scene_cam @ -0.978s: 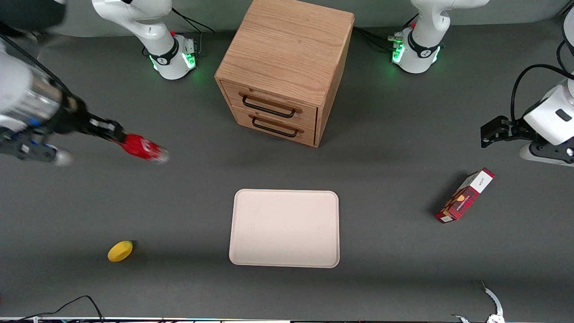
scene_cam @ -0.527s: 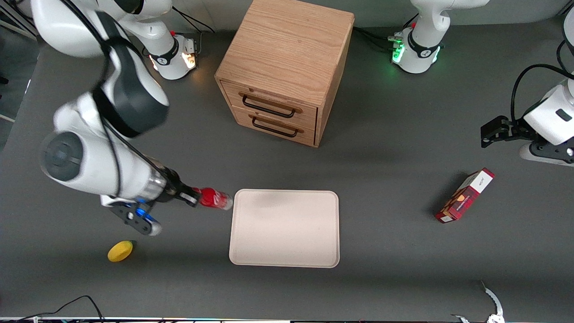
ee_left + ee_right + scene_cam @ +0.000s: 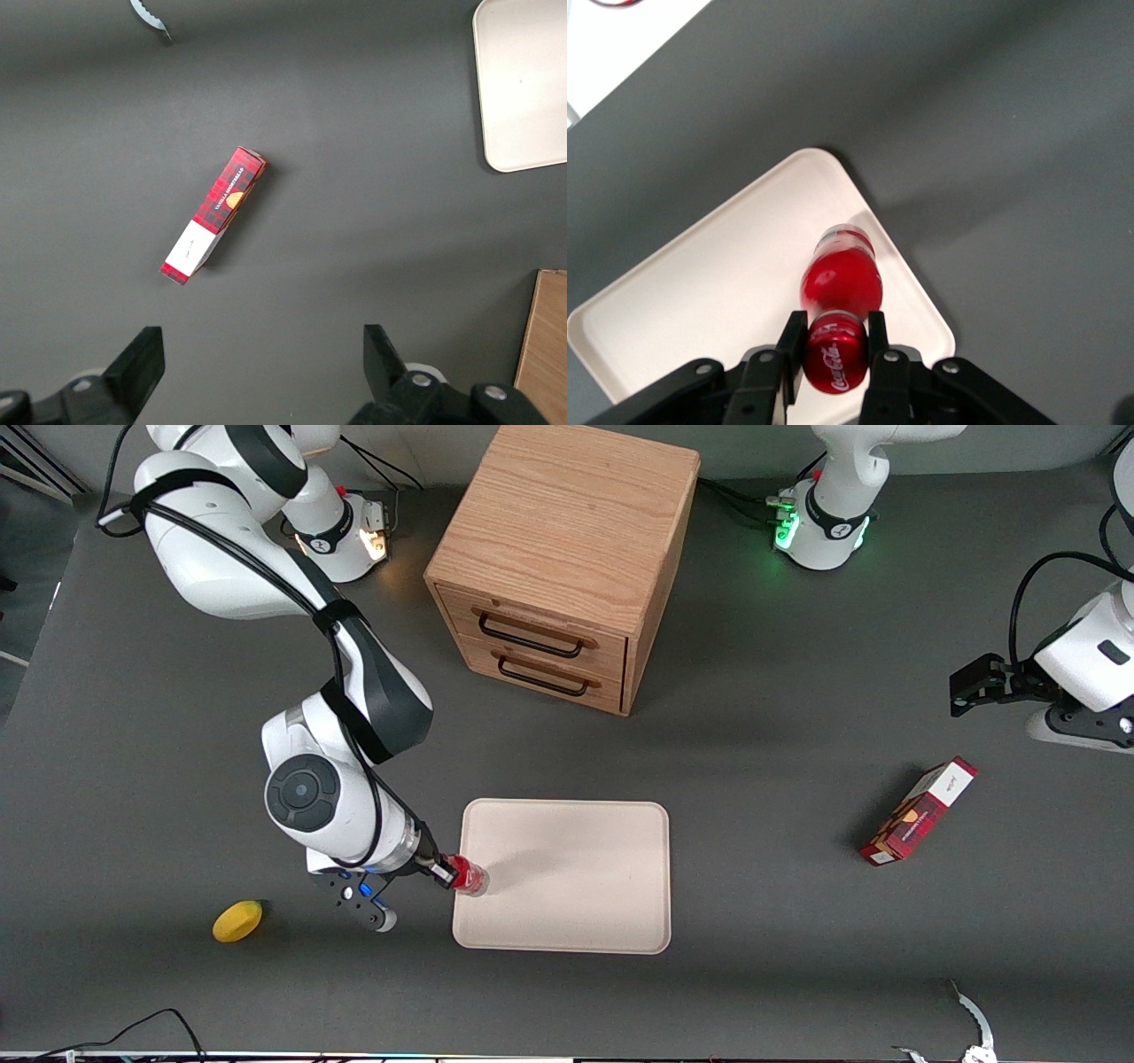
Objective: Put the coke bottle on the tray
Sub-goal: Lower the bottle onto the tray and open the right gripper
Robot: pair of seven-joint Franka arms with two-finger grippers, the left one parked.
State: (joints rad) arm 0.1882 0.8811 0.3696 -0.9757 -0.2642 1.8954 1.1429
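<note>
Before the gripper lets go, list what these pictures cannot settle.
- Front view: whether the coke bottle touches the tray or hangs above its edge; the downward angle hides any gap.
- Right wrist view: the bottle's clear base, foreshortened and blurred under the gripper, which is shut on its cap.
- Front view: the gripper's fingers, mostly covered by the arm's wrist.
- Left wrist view: the print on the red and white carton, too small.
</note>
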